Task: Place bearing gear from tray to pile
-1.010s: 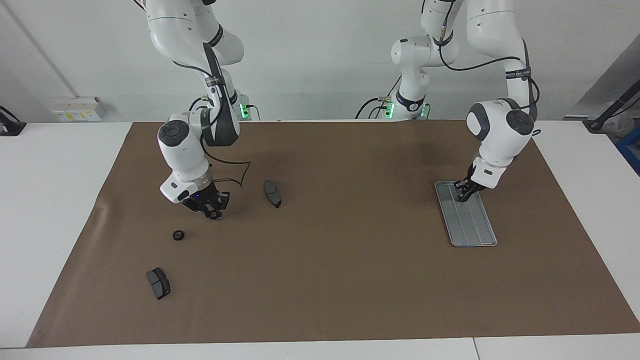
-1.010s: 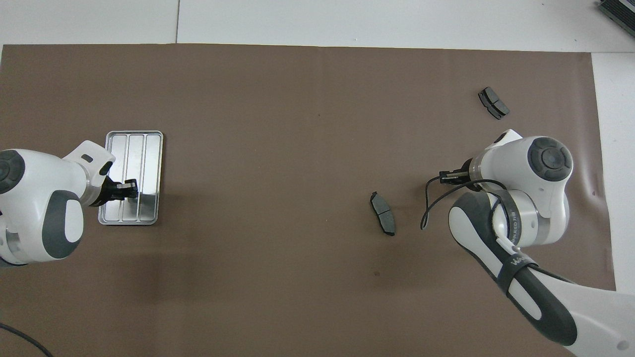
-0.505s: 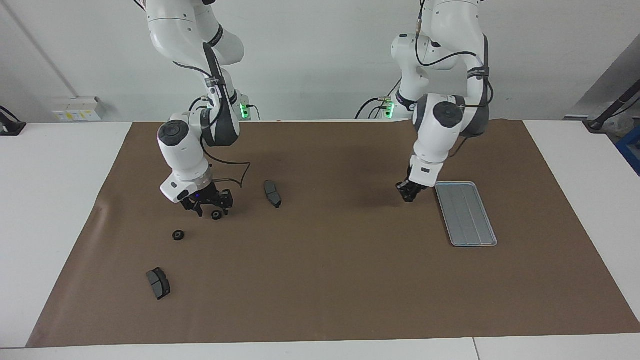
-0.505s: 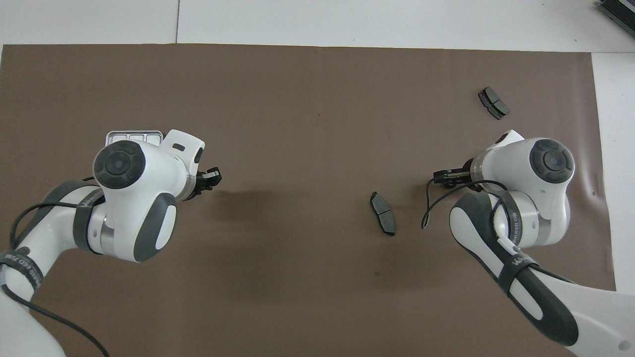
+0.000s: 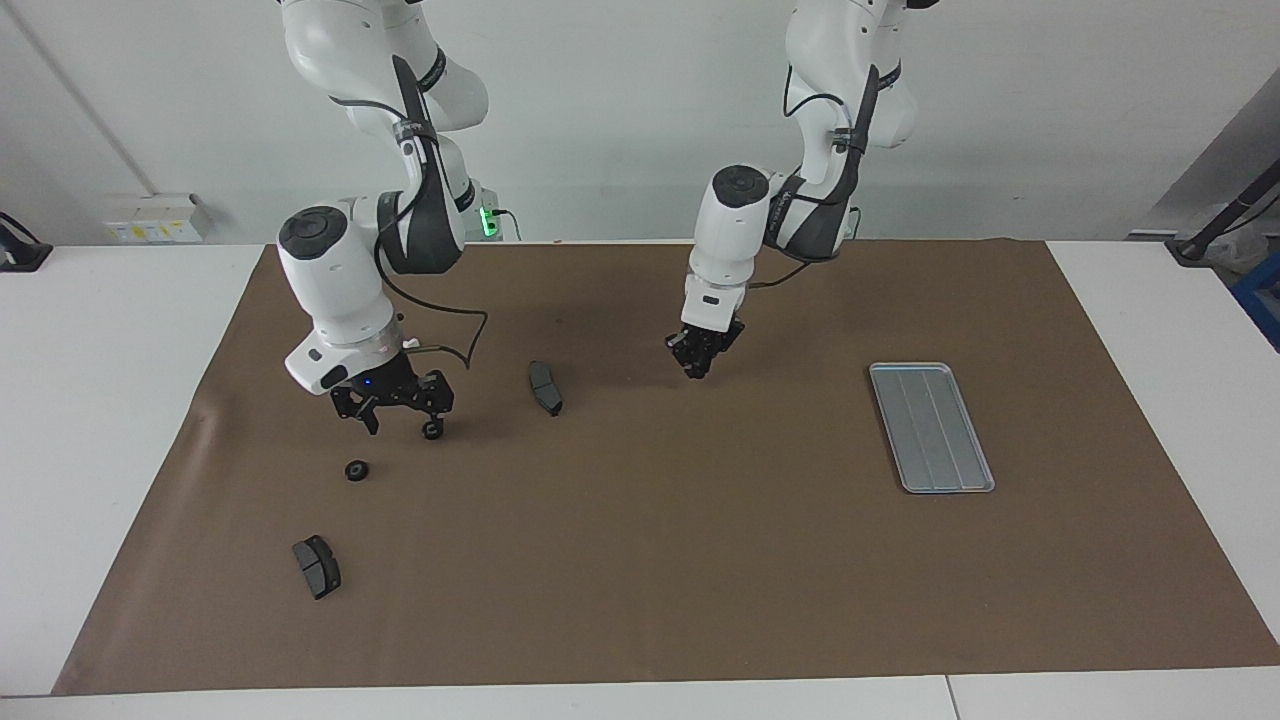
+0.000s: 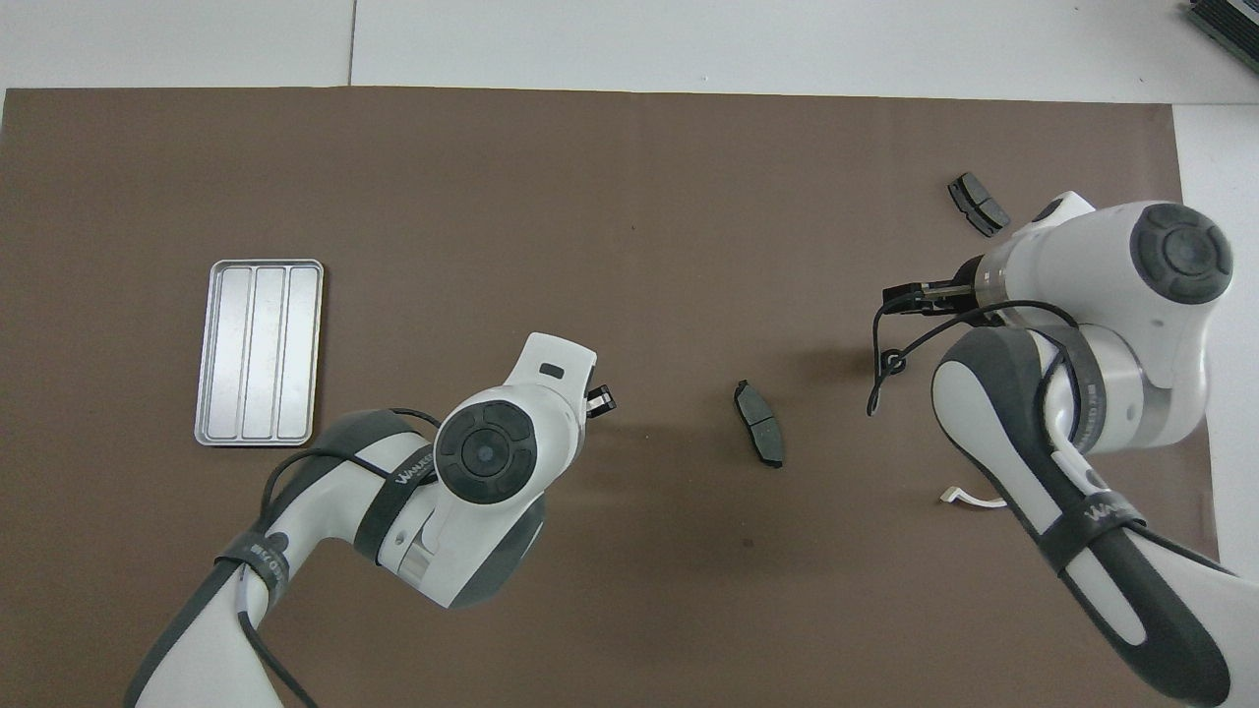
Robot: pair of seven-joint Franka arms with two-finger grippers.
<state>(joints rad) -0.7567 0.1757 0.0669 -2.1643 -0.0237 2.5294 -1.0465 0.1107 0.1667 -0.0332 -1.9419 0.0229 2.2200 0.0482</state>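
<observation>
The grey tray [image 6: 260,351] lies flat at the left of the frame. One dark pad [image 6: 759,424] sits near the middle, another pad [image 6: 978,205] at the upper right.

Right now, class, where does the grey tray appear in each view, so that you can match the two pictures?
Facing view: the tray lies on the brown mat toward the left arm's end of the table.
Overhead view: the tray lies at that same end, long side running away from the robots.
Shared landmark: the brake pad nearest the mat's middle.
</observation>
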